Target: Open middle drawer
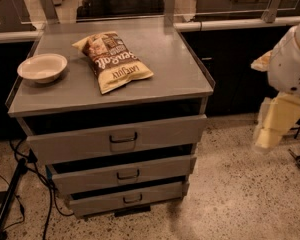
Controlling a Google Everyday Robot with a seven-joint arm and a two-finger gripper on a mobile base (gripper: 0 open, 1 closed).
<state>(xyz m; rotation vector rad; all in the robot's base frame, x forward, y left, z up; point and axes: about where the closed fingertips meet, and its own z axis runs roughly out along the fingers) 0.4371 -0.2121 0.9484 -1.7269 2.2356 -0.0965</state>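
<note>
The middle drawer (155,170) is a low, wide grey front with a small dark loop handle (128,174), second of three fronts in a grey metal cabinet (190,86). A dark gap shows above it. The taller top drawer (160,132) is above it and the lowest drawer (155,193) is below it. My gripper (264,140) hangs cream-coloured from the white arm (290,64) at the right. It is well to the right of the cabinet, higher than the cabinet top, and touches nothing.
A white bowl (42,66) and a yellow-brown snack bag (113,59) lie on the cabinet top. Black cables (20,184) and a dark pole are on the floor at the left. A dark counter with a rail (240,23) runs behind. Speckled floor lies in front and to the right.
</note>
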